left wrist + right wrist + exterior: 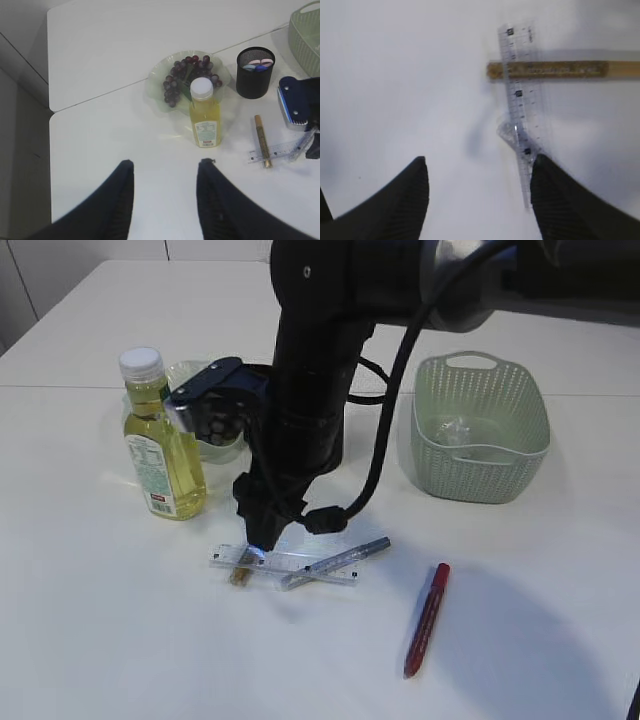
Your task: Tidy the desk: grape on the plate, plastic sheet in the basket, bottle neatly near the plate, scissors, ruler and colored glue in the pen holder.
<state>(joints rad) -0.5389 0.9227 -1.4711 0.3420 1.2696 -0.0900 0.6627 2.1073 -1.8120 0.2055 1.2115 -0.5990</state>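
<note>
A clear ruler (285,565) lies on the table across a gold glue pen (240,574) and a silver glue pen (345,558). A red glue pen (427,618) lies to their right. My right gripper (256,540) is open just above the ruler's left end. In the right wrist view (480,159) its right finger overlaps the ruler (520,100), which crosses the gold pen (555,70). My left gripper (166,161) is open and empty, high above the table. Grapes (187,75) lie on the plate (155,87). The bottle (204,115) stands upright in front of it.
A black pen holder (255,75) with pink and blue handles inside stands right of the plate. A green basket (480,430) holding a clear plastic sheet (455,430) stands at the back right. The right arm hides part of the plate in the exterior view.
</note>
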